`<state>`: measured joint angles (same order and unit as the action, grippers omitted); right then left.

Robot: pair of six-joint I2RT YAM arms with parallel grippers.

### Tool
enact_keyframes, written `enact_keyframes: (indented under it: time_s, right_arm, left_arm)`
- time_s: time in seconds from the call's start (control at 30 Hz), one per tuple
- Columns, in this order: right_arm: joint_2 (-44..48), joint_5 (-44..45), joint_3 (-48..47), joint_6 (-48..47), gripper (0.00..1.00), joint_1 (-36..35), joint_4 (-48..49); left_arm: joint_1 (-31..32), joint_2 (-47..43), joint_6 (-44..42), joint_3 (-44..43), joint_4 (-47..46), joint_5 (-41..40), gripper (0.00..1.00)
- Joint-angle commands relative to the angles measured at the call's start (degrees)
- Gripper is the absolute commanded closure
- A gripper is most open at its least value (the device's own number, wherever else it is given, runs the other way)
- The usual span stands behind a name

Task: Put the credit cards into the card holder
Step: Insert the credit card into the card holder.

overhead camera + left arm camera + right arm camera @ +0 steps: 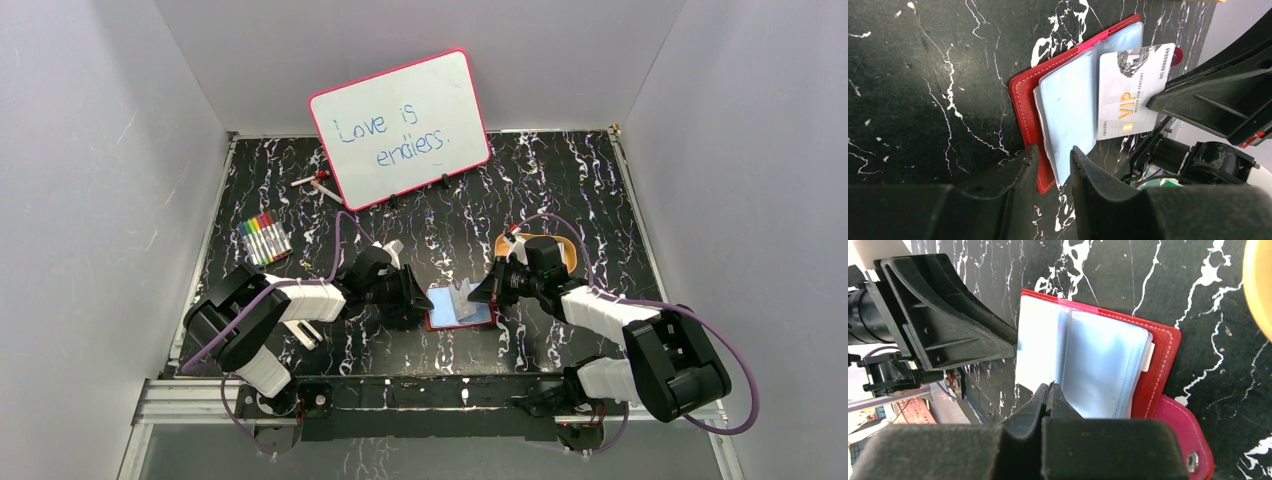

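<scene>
The dark-red card holder (445,318) lies open on the table between my two grippers, pale blue pockets up; it shows in the left wrist view (1024,100) and the right wrist view (1160,355). My right gripper (1049,386) is shut on a whitish-grey VIP credit card (1130,95), holding it by one edge, tilted over the pockets (1070,110). In the top view this card (463,296) sits above the holder's middle. My left gripper (1053,152) is open, its fingers either side of the holder's near corner. Other cards show partly in the yellow-orange tray.
A pink-framed whiteboard (400,128) stands at the back. A set of coloured markers (265,238) lies at the left, with a pen (315,182) near the board. A yellow-orange tray (560,250) sits behind my right gripper. The holder's snap tab (1183,440) lies flat.
</scene>
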<state>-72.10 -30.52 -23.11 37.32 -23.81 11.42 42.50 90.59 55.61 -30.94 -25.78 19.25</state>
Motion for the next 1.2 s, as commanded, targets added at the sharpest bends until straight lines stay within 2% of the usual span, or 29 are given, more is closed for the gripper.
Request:
enact_keyframes:
  time_s: [0.0, 0.4, 1.17]
  right_arm:
    - [-0.1, 0.4, 1.2, -0.9, 1.0, -0.2, 2.4]
    - [-0.5, 1.9, 2.3, -1.3, 1.0, -0.2, 2.3]
    - [-2.9, -2.3, 6.9, 7.2, 1.0, -0.2, 14.1]
  left_arm:
    - [0.2, 0.4, -0.5, -0.4, 1.7, -0.5, 0.72]
    - [0.1, 0.2, -0.9, -0.3, 2.8, -1.2, 0.73]
    - [0.2, 2.7, -0.5, -0.7, 1.8, -0.1, 0.78]
